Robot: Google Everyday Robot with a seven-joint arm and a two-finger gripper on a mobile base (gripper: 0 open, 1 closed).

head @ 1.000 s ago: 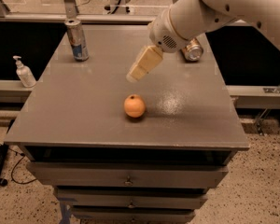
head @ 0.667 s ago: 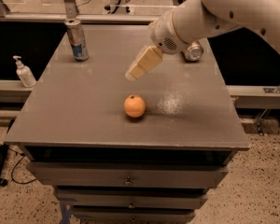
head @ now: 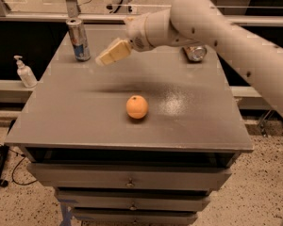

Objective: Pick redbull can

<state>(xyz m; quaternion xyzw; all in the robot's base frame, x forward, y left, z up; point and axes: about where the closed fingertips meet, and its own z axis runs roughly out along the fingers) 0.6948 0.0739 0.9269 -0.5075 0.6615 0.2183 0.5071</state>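
The redbull can [head: 79, 39] stands upright at the far left corner of the grey table [head: 85, 112]. It is tall and slim, with blue and silver panels and a silver top. My gripper [head: 105, 57] hangs above the table just right of the can, a short gap away, pointing left toward it. It holds nothing.
An orange [head: 137, 107] sits near the middle of the table. A shorter can [head: 195, 52] lies on its side at the far right, partly behind my arm. A soap dispenser [head: 24, 72] stands on a ledge left of the table. Drawers are below the tabletop.
My arm and gripper have moved left across the table toward the redbull can. The orange and both cans have not moved.
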